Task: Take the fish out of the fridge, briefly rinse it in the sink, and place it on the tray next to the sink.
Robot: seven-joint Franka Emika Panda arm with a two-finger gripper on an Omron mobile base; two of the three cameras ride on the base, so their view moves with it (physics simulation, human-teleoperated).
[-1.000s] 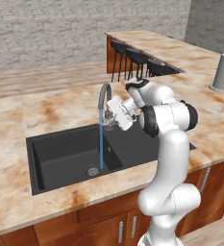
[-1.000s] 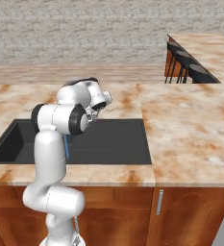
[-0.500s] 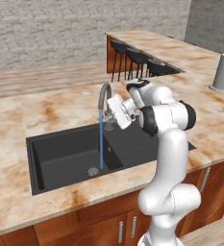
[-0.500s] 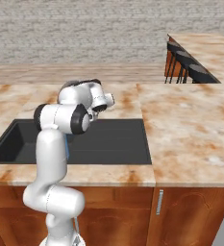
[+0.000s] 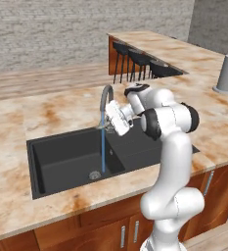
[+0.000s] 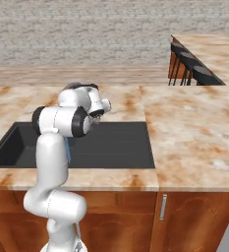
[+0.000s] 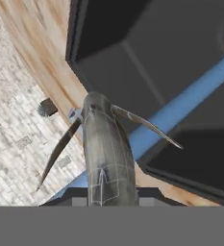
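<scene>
1. The marble desk (image 5: 47,117) carries the black sink (image 5: 61,162).
2. A blue water stream (image 5: 103,147) falls from the tap (image 5: 104,98).
3. The gripper (image 5: 109,128), half hidden, clenches the fish (image 7: 105,149) over the basin.

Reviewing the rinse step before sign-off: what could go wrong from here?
1. The fish sits in the tool right beside the running water stream; if the grip slips, it would likely drop into the sink, near the drain.
2. The tool is close to the grey tap; a careless swing could knock it.
3. No tray is in view, so the placement spot must still be found.
</scene>
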